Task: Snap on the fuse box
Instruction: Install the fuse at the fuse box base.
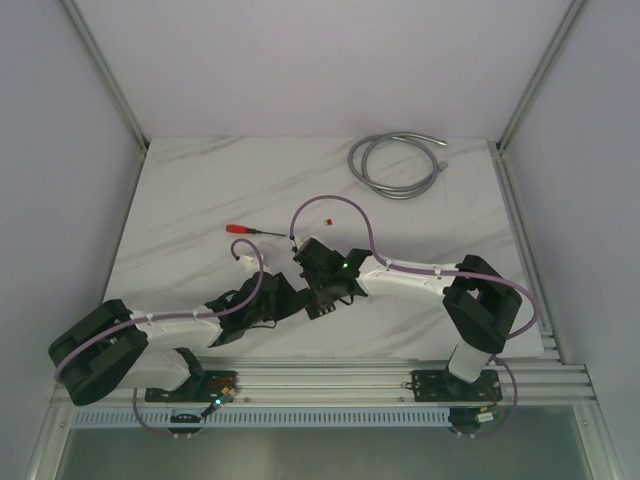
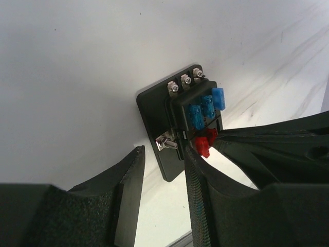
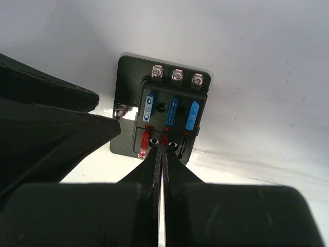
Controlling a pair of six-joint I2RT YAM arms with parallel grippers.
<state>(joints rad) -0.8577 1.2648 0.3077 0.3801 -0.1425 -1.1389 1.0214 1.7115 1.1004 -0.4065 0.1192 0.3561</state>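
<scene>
The fuse box (image 3: pixel 167 116) is a black block on a black base plate, lying flat on the white marble table (image 1: pixel 200 200). Its face holds blue fuses in the upper row and red fuses (image 3: pixel 144 143) in the lower row. My right gripper (image 3: pixel 163 148) is shut, its tips against the middle red fuse. In the left wrist view the fuse box (image 2: pixel 198 116) shows beyond my left gripper (image 2: pixel 164 149), which is open; its right finger (image 2: pixel 198 190) lies along the box's edge and its left finger (image 2: pixel 131 185) stands apart. From above, both grippers cover the fuse box (image 1: pixel 322 308).
A red-handled screwdriver (image 1: pixel 255 231) lies behind the arms, left of centre. A coiled grey hose (image 1: pixel 395 165) rests at the back right. Pink cables (image 1: pixel 330 205) loop over both arms. Aluminium rails (image 1: pixel 350 385) run along the near edge.
</scene>
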